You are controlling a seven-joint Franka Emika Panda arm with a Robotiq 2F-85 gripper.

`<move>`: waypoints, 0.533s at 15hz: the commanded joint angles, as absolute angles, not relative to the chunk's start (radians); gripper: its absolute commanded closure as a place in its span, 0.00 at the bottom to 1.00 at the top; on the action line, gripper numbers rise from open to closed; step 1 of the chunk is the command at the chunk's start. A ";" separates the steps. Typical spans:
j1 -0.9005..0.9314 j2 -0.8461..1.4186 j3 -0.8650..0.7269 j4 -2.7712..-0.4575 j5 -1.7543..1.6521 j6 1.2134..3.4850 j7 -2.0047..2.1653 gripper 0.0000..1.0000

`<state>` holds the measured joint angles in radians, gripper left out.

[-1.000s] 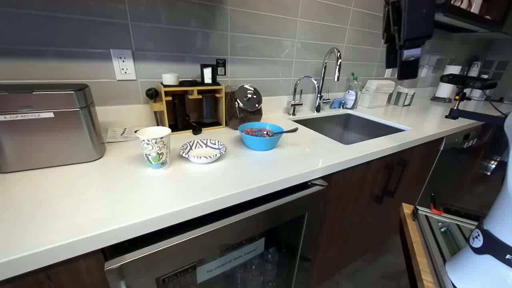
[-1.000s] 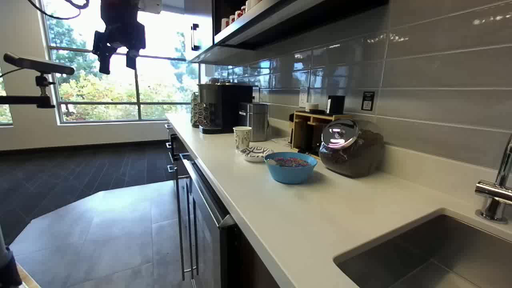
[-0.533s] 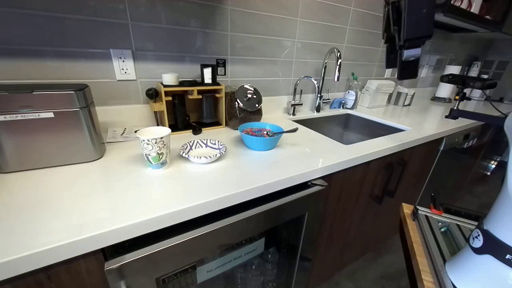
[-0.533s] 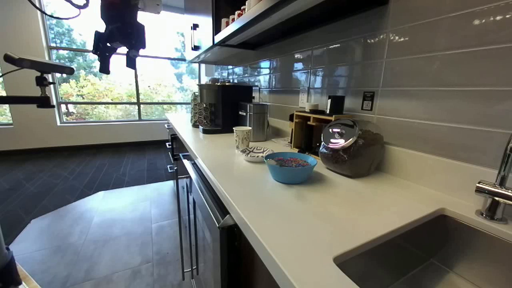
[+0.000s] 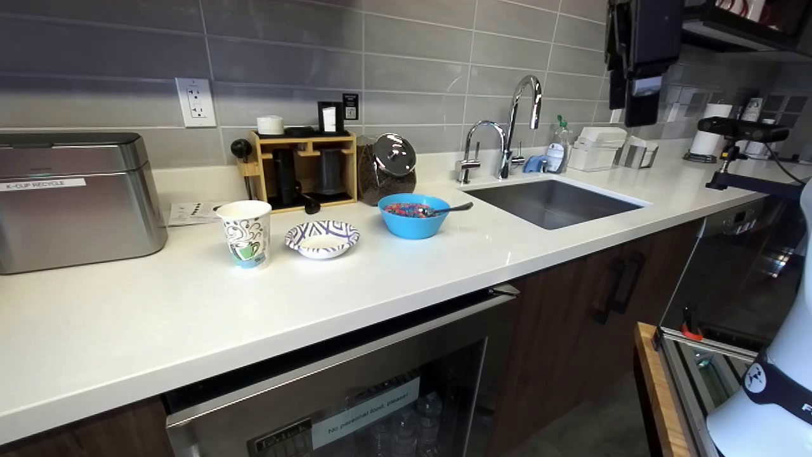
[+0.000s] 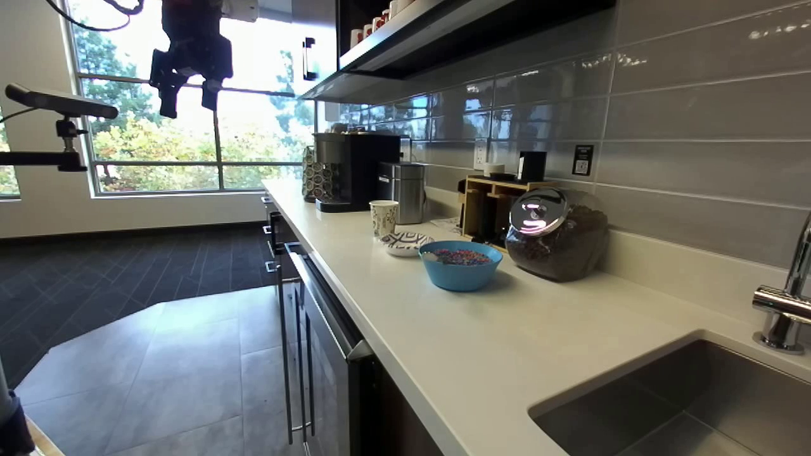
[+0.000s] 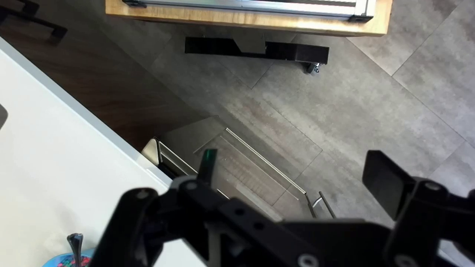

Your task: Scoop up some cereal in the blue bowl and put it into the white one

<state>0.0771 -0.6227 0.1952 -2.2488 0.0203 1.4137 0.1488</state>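
The blue bowl point(image 5: 412, 227) stands upright on the counter in both exterior views point(image 6: 460, 275). It holds colourful cereal point(image 5: 405, 209). A spoon point(image 5: 453, 207) rests in it, handle over the rim towards the sink. In the wrist view, the spoon point(image 7: 76, 244) and part of the blue bowl point(image 7: 55, 261) show at the lower left, partly behind the gripper. The white patterned bowl point(image 5: 323, 252) sits beside the blue bowl and also shows in an exterior view point(image 6: 405, 247). My gripper point(image 6: 189, 109) hangs high above the counter, away from the bowls. Its jaws stand wide apart with nothing between them point(image 7: 291, 159).
A patterned paper cup point(image 5: 246, 235) stands beside the white bowl. A glass jar point(image 5: 384, 174) and a wooden rack point(image 5: 304, 171) stand behind. The sink point(image 5: 552, 209) lies beyond the blue bowl. A shelf point(image 6: 469, 38) overhangs the counter. A mounted camera point(image 6: 60, 101) stands near the arm.
In the last half second my gripper has shifted very slightly sideways, still high up and open. The bowls, spoon and cup have not moved.
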 commanded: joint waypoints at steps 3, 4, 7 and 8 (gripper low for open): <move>0.018 -0.606 0.096 -2.293 0.025 1.564 0.170 0.00; 0.002 -0.605 0.065 -2.304 0.044 1.603 0.171 0.00; -0.042 -0.589 -0.022 -2.353 0.096 1.730 0.165 0.00; -0.056 -0.581 -0.049 -2.370 0.117 1.773 0.162 0.00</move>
